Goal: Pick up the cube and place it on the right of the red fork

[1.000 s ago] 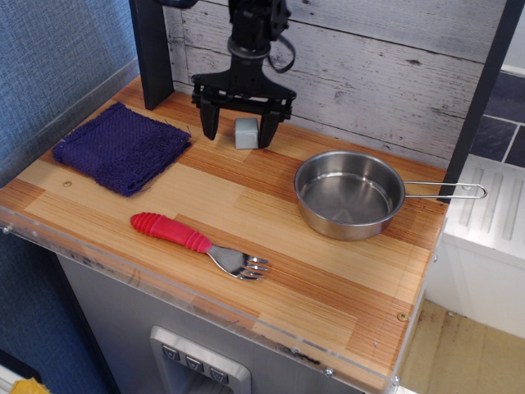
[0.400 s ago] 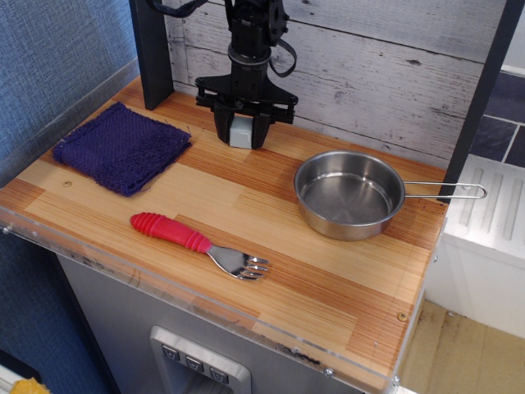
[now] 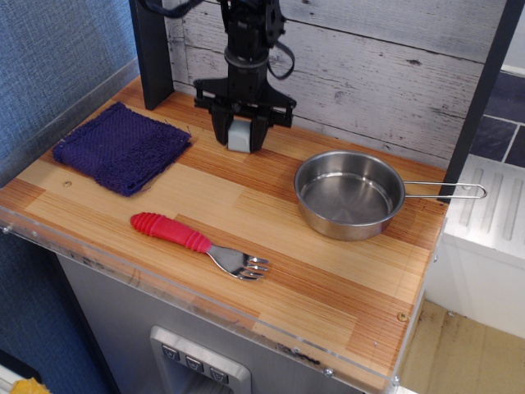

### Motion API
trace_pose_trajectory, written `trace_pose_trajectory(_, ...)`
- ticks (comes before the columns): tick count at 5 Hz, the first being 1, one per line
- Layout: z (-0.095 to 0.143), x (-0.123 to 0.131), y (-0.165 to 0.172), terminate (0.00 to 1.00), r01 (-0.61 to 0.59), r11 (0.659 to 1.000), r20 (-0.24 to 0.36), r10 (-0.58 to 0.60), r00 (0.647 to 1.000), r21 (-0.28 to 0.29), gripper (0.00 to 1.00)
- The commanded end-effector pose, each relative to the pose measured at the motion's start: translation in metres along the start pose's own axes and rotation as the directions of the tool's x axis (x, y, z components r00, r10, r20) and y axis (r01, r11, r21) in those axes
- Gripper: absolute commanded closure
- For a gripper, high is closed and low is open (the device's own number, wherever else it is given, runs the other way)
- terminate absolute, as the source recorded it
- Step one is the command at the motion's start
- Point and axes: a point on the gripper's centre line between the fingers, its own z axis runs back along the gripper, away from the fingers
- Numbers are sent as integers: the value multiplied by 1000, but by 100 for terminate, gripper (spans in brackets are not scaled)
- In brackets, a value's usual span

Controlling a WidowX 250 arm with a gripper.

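Note:
The pale grey-green cube (image 3: 239,135) sits at the back of the wooden table, between my gripper's two black fingers. My gripper (image 3: 239,139) points straight down and is shut on the cube, which looks at or barely above the table top. The red fork (image 3: 197,244) lies near the front edge, its red handle to the left and its metal tines to the right, well in front of the gripper.
A steel pan (image 3: 349,195) stands to the right, its wire handle pointing right. A folded purple cloth (image 3: 121,146) lies at the left. A dark post (image 3: 151,51) and a plank wall stand right behind the gripper.
The gripper's fingers were spread wide around the cube one second ago. They have closed in onto its sides. The cube has stayed near the same spot.

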Motion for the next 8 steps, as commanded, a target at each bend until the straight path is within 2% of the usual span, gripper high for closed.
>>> trace_pose_trajectory(1, 92, 18, 10, 0, 143, 989, 243, -129, 961, -38, 100)
trace_pose_trajectory(2, 113, 1, 3, 0, 209, 977, 257, -191, 947, -47, 100)
trace_pose_trajectory(3, 125, -25, -5, 0, 265, 962, 271, -238, 933, -66, 100)
trace_pose_trajectory(5, 140, -95, -28, 0, 399, 913, 284, -360, 889, -91, 100)
trace_pose_trajectory(6, 142, -132, -43, 0, 479, 872, 275, -439, 855, -98, 100)
trace_pose_trajectory(7, 134, -158, -54, 0, 567, 816, 255, -529, 809, -108, 100)
trace_pose_trajectory(8, 121, -166, -66, 0, 644, 758, 235, -610, 756, -105, 100)
